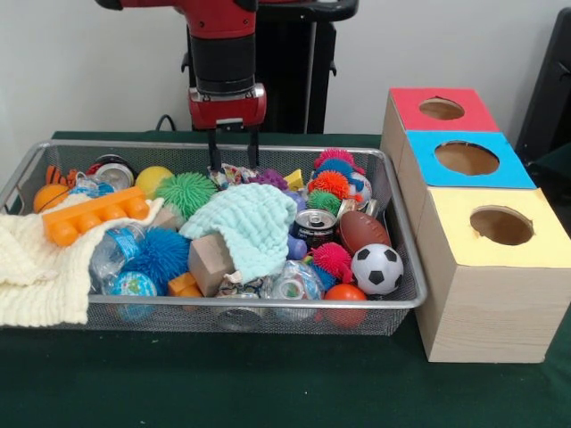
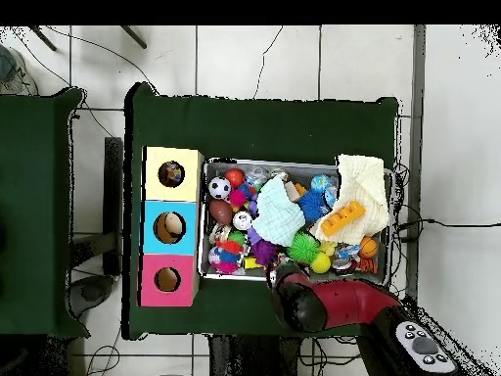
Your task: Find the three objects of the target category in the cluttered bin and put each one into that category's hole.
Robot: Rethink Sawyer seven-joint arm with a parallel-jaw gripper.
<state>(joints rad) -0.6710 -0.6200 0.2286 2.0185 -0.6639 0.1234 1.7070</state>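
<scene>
The tool [image 1: 233,160] hangs at the far rim of the bin [image 1: 268,304], its two fingers wide apart and holding nothing, tips dipping toward a printed rag [image 1: 234,175] right beneath them, probably lined up for a pinch. A crushed metal can lies well in front, at the near wall. The yellow box's hole [image 1: 501,225] waits off to the side, on the green surface [image 1: 223,383].

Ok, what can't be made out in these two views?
1. The printed rags: in both views, too buried under the mint cloth and toys to count.
2. Inside the yellow box's hole: the front view shows only its inner wall; overhead it is too small.
</scene>
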